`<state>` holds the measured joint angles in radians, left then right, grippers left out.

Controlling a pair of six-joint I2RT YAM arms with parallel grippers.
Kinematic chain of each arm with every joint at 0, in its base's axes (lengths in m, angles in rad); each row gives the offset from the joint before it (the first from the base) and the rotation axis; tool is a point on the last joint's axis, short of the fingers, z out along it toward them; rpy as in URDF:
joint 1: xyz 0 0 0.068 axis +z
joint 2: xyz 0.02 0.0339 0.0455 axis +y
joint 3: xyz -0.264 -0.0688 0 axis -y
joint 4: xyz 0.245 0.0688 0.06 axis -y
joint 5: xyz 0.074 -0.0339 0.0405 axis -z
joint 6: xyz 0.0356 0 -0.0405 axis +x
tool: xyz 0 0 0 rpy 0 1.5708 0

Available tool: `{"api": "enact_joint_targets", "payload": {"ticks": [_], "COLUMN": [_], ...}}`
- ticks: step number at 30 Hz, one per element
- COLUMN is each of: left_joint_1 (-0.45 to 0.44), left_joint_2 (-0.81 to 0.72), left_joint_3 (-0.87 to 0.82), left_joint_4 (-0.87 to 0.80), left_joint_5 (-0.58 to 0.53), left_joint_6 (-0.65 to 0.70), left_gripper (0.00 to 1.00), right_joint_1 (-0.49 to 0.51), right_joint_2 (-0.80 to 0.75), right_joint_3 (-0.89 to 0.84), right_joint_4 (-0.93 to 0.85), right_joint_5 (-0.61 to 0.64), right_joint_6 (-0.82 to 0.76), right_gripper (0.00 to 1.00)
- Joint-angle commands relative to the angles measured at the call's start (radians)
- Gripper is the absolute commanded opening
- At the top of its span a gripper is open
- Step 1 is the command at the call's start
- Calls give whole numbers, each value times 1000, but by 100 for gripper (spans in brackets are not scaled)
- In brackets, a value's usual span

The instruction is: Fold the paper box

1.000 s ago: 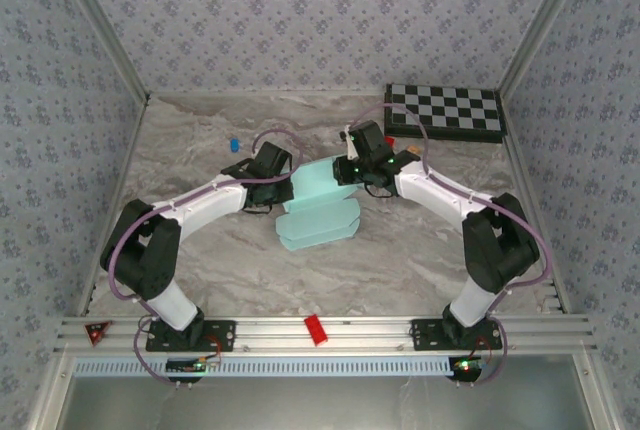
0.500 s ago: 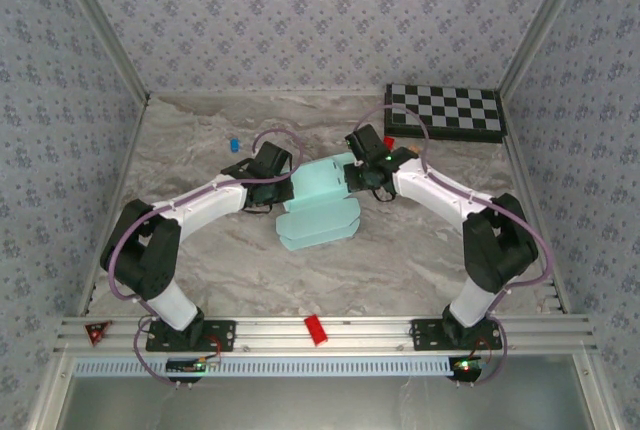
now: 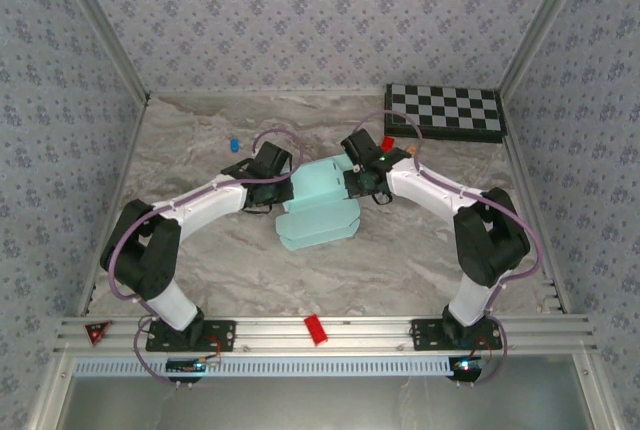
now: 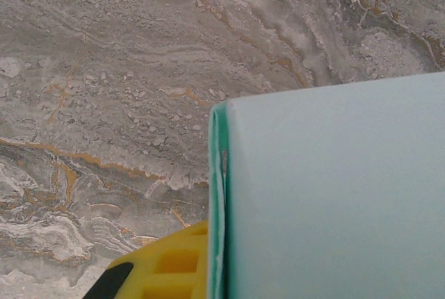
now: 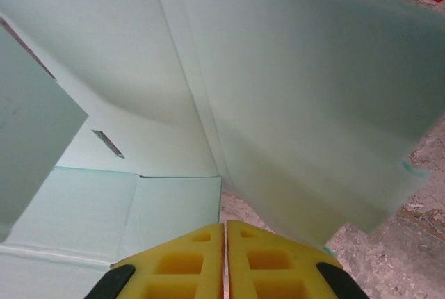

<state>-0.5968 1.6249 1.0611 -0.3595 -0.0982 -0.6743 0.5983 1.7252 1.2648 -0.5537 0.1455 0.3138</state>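
Right pincer (image 5: 224,233): closed tight, the two yellow pads meet and nothing is between them. The tips point at the crease under a raised flap.
Left pincer (image 3: 284,184): narrow, and it seems to pinch the left wall of the card. In the wrist view one yellow finger (image 4: 170,268) lies against the card's edge, and the other is hidden behind the panel.
Paper box (image 3: 320,212): in the middle of the marble table (image 3: 200,150), between the two pincers. It is only half formed: the far panels stand up and the near flaps lie flat.
Step in hand: probably the closed right tips push the right flap up and inward, while the left pincer holds the wall steady.
How to do it well: press low, near the crease and not at the free edge, so that the thin card bends on the line. Move slowly, and the left grip should not pull.
Risk: the card may buckle, or the whole box may slide.
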Motion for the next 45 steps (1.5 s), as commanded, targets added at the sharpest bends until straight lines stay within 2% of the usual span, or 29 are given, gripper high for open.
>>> {"api": "enact_joint_targets", "payload": {"ticks": [1, 9, 20, 36, 45], "left_joint_1": [-3, -6, -5, -5, -5], "left_joint_2": [-25, -23, -22, -17, -13], "left_joint_3": [11, 8, 10, 9, 1], "left_joint_4": [5, 11, 22, 57, 78], "left_joint_5": [-3, 4, 16, 56, 54], "left_joint_6": [4, -1, -1, 1, -14], "left_gripper": [0, 0, 0, 0, 0], "right_joint_1": [-3, -35, -54, -52, -38], "right_joint_2": [12, -31, -51, -30, -54], "right_joint_3": [11, -56, -100, -85, -91], "right_joint_4": [0, 142, 219, 259, 266], "right_joint_5": [-50, -198, -301, -401, -388], "right_joint_6": [-3, 17, 21, 8, -21], "right_gripper": [10, 10, 10, 9, 10]}}
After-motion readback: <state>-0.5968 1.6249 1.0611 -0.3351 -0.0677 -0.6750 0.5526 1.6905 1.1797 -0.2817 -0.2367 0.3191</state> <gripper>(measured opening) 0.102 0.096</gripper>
